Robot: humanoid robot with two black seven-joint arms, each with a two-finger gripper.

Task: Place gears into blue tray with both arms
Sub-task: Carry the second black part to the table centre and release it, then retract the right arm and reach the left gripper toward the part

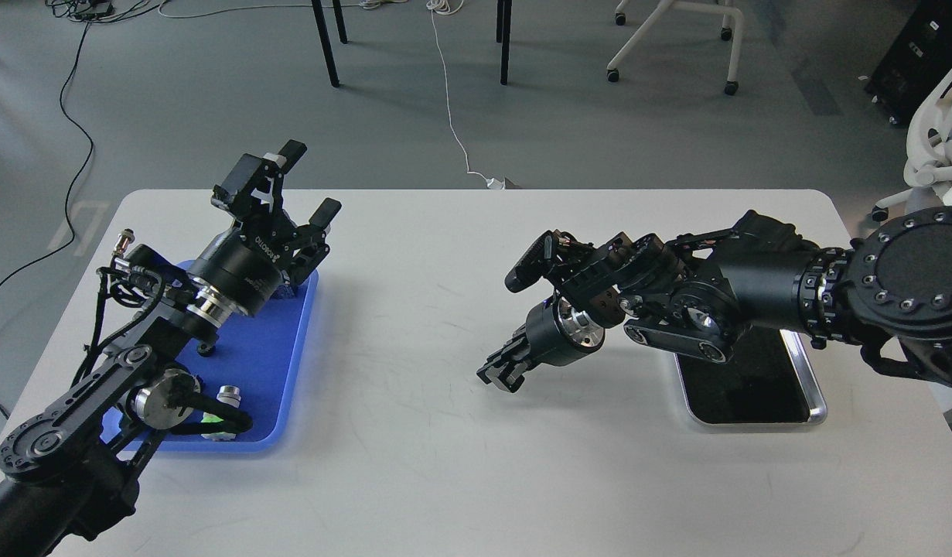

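- Blue tray (pixel 278 363) lies on the white table (pixel 445 464) at about 9 o'clock from the table's middle, with its long side running near to far. The left arm (pixel 97 387) crosses over much of it.
- At the tray's near end stands a push-button switch (pixel 226 396), silver with a green glow at its base, just beside the arm's lower joint.
- Further in, a small dark round piece (pixel 206 350) sits on the blue surface under the arm. It may be one of the gears, but it is too small to be sure.
- At 3 o'clock a black-bottomed tray (pixel 812 402) with a shiny silver rim lies partly under the right arm (pixel 754 290). What shows of it is bare.
- The right gripper (pixel 503 373) points down toward 8 o'clock over bare table, well apart from both trays. It is dark and seen from the side, with its fingers nearly closed.
- The left gripper (pixel 309 182) rises at the blue tray's far end, pointing to 1 o'clock. Its two fingers are spread wide with nothing between them. The dark piece lies at about 7 o'clock from it, well apart.
- White lettering on that gripper's round body reads like ROBOTIQ, seen upside down.
- Beyond the table, a white cable (pixel 448 116) runs across the grey floor.
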